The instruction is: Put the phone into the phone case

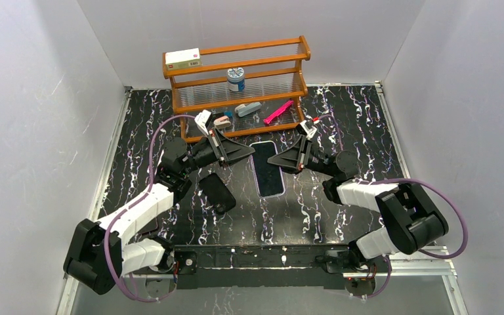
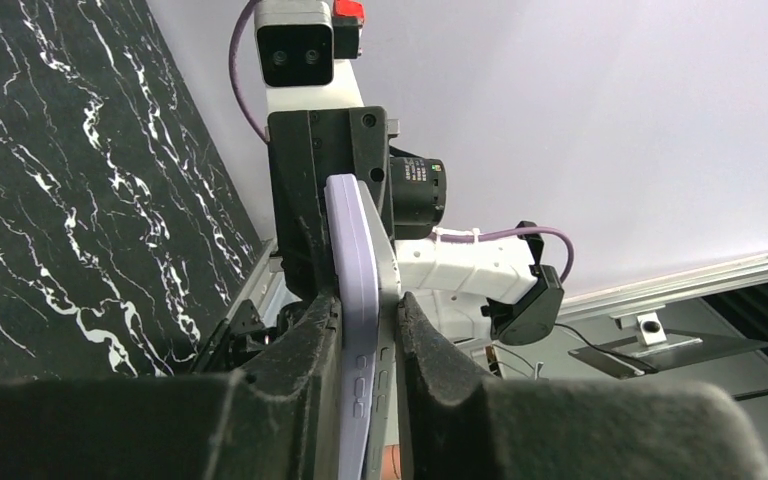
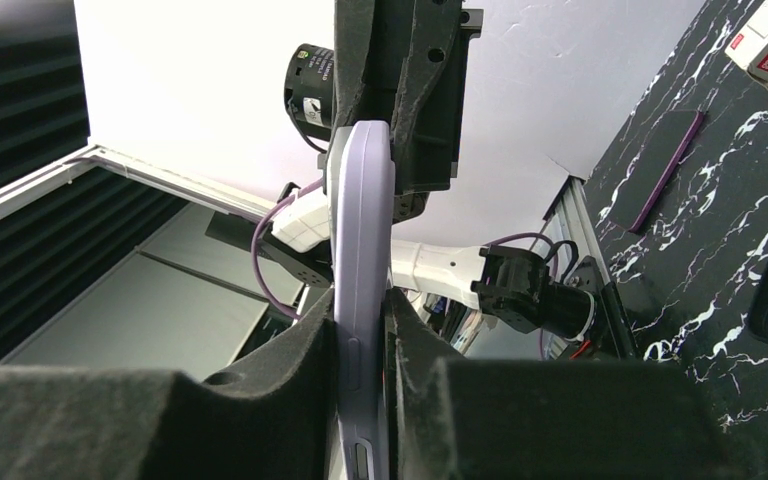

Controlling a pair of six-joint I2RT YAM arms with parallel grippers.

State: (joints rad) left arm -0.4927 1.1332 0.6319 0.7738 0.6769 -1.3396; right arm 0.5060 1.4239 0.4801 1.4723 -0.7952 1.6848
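Observation:
The phone [image 1: 268, 168] has a glossy dark screen and a pale lavender rim. It is screen up over the middle of the table, gripped from both sides. My left gripper [image 1: 248, 152] is shut on its left edge and my right gripper [image 1: 273, 161] on its right edge. In the left wrist view the phone's rim [image 2: 355, 250] runs edge-on between my shut gripper [image 2: 368, 312]. In the right wrist view the phone [image 3: 360, 220] is likewise clamped in my gripper [image 3: 362, 315]. The matte black phone case [image 1: 216, 191] lies flat on the table beside my left forearm.
A wooden rack [image 1: 236, 92] stands at the back, with a white box [image 1: 182, 59], a small jar [image 1: 235, 79], a pink item [image 1: 277, 112] and a grey item [image 1: 247, 109]. A flat dark item with a purple edge [image 3: 665, 170] lies on the table. White walls enclose the table.

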